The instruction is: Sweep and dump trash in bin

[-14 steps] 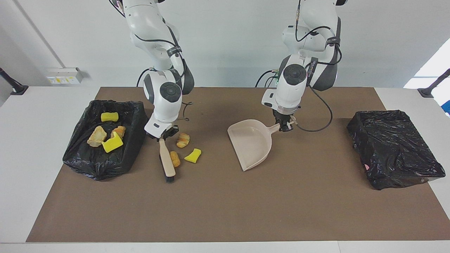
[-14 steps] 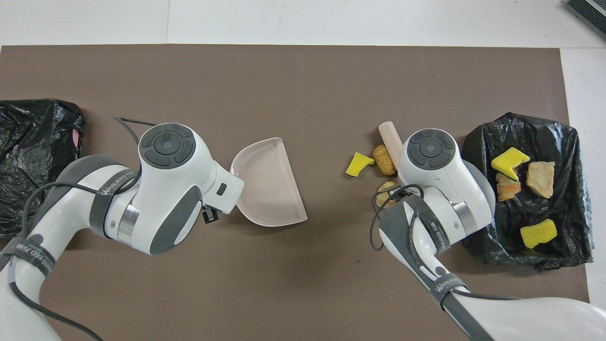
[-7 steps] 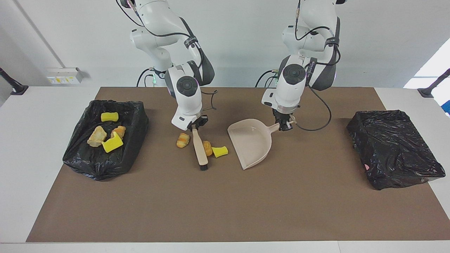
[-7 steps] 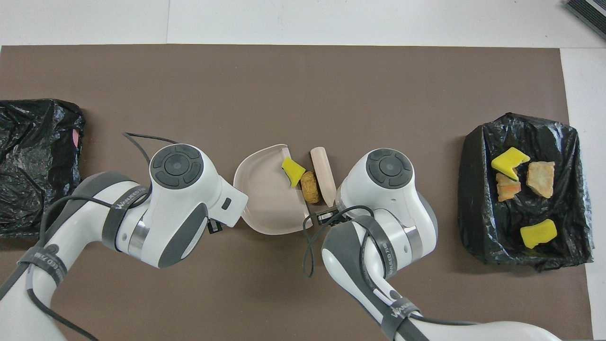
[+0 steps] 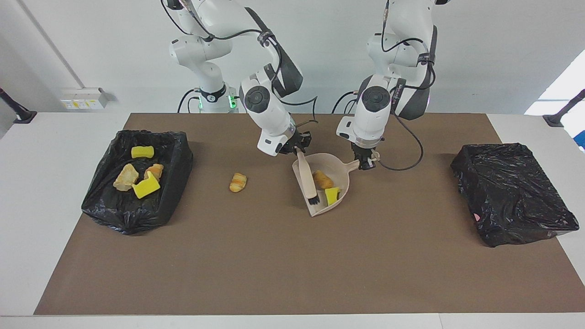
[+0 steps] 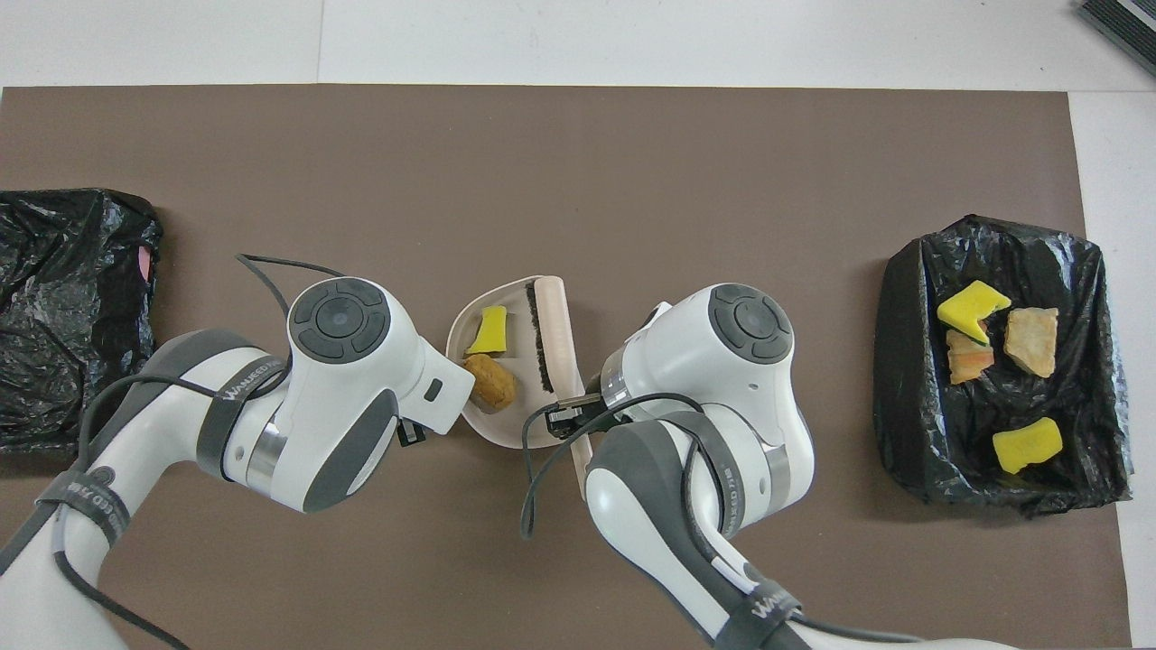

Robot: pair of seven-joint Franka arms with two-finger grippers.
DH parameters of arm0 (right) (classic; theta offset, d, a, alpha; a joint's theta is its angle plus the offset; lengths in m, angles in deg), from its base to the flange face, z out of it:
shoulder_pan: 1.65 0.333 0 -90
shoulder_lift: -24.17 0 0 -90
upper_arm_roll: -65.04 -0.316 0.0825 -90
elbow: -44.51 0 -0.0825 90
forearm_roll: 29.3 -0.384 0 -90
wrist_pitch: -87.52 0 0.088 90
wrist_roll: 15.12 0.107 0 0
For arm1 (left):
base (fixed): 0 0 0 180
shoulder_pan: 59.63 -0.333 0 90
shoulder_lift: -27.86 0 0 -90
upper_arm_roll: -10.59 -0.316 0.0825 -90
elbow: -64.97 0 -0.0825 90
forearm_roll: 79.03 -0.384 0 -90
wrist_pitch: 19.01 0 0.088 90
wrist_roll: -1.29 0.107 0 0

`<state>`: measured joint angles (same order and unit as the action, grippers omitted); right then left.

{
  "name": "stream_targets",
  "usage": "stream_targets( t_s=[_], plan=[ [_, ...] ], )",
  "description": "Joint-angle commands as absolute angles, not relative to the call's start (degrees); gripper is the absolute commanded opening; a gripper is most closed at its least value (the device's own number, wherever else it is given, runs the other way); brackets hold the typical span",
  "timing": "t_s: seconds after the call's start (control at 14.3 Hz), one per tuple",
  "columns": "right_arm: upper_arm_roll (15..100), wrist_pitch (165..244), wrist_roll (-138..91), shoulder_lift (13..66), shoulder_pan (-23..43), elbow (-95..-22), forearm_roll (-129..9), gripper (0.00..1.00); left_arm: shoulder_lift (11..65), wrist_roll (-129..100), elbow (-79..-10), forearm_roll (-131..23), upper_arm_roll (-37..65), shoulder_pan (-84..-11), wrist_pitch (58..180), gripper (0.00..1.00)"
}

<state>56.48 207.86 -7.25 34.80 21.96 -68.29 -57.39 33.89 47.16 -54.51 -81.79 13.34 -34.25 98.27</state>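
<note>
- The dustpan (image 5: 325, 183) lies on the brown mat (image 5: 292, 265) near the middle of the bench (image 5: 55, 137) and serves as the landmark here.
- The left end effector (image 5: 365, 163) is clamped on the dustpan's handle, at the side of the dustpan toward the left arm's end.
- The right end effector (image 5: 297, 147) is closed on the handle of the brush (image 5: 307, 178), just over the dustpan's rim toward the right arm's end.
- The brush slants down into the dustpan, its dark bristles resting inside near the open lip.
- Two pieces of trash sit in the dustpan beside the bristles: an orange-tan bread piece (image 5: 322, 179) and a yellow-and-green sponge (image 5: 332, 195).
- One croissant piece (image 5: 237, 182) lies on the mat, apart from the dustpan toward the right arm's end.
- An open black-lined bin (image 5: 137, 183), well apart from the dustpan at the right arm's end, holds four scraps (image 5: 137, 178).
- A second black bin (image 5: 512, 192) sits well apart from the dustpan at the left arm's end.
</note>
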Motion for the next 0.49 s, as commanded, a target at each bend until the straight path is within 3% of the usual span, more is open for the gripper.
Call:
stream_targets(
  t_s=[0.0, 0.21, 0.42],
  plan=[
    [56.78, 200.66, -8.53, 30.25, 18.06, -68.78, -58.83, 0.0, 31.99, 46.38, -56.67, -82.64, 12.97, -33.61, 99.47, 0.0],
    [56.78, 193.27, -7.22, 27.43, 11.46, -69.49, -53.23, 0.0, 31.99, 46.38, -56.67, -82.64, 13.05, -33.61, 99.56, 0.0],
    [56.78, 191.67, -1.53, 26.55, 6.97, -69.92, -44.44, 0.0, 31.99, 46.38, -56.67, -82.64, 13.05, -33.7, 99.65, 0.0]
  ],
)
